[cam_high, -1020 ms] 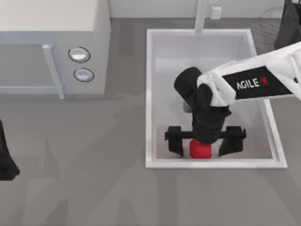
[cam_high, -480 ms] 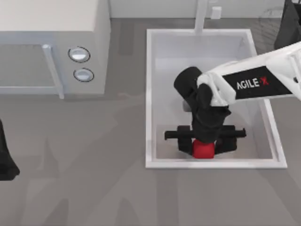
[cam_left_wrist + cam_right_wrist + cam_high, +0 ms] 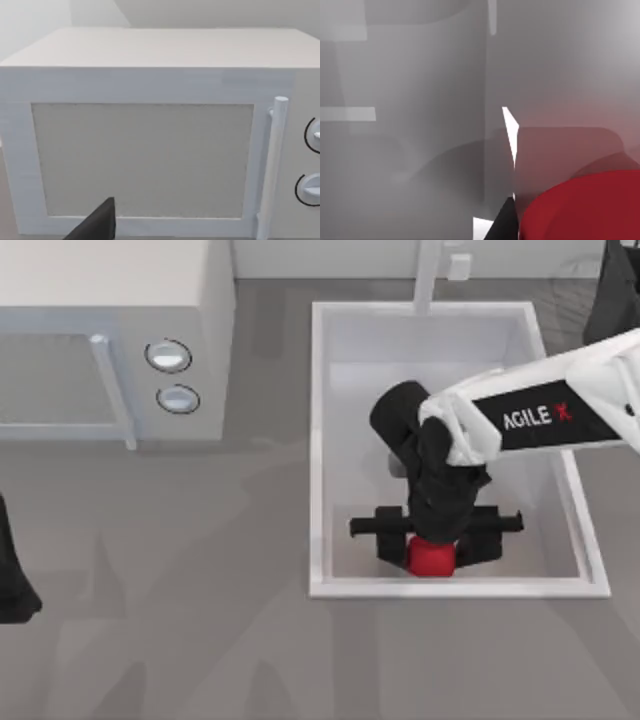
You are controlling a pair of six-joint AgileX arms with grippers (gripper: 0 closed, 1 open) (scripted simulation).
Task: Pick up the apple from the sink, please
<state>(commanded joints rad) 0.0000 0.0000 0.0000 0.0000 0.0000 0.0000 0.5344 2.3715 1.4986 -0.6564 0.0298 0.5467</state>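
Apple [image 3: 430,558]: red, located at the near end of the white sink [image 3: 320,440], seemingly clamped between the closed-in fingers of the right gripper [image 3: 432,552], though contact is partly hidden by the wrist above. Left arm [image 3: 12,580]: parked at the table's left edge, its fingers' state not discernible; microwave [image 3: 110,340] noted left of the sink.

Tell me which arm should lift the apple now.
Right. Its claw sits in the sink, fingers closed against the apple; the left arm is parked at the table's left edge.
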